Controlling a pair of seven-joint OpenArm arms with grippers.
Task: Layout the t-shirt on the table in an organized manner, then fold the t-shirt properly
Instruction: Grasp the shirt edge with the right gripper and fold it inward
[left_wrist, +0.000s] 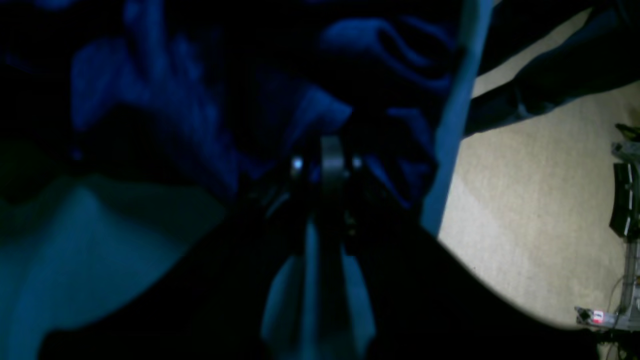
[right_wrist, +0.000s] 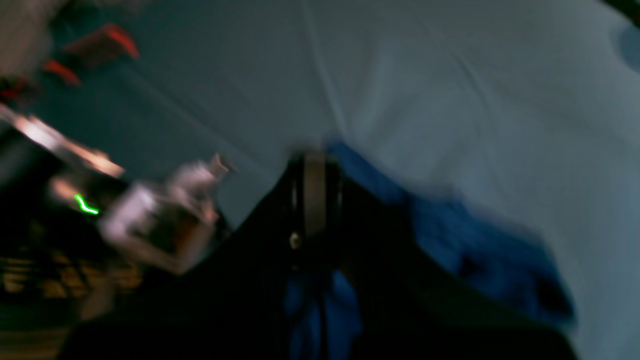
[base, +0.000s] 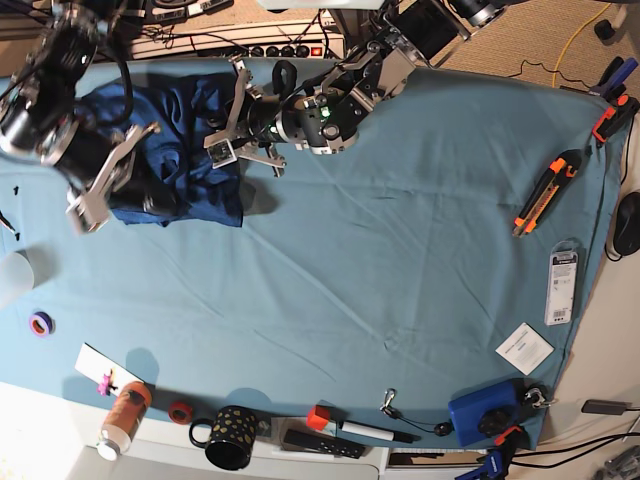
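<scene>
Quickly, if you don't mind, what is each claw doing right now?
Left claw: closed on the dark navy-blue fabric t-shirt.
Right claw: shut, pinching an edge of that t-shirt.

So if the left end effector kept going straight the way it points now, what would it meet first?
Most likely the t-shirt: the left end effector already points into its bunched folds, seemingly touching them, with the table cloth beneath. Depth is unclear in this dark view.

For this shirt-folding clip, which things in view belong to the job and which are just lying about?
Job: t-shirt, bunched at one corner of the table; left claw and right claw, both at the shirt.

Lying about: orange utility knife, spotted mug, orange bottle, blue box, purple tape roll.
</scene>
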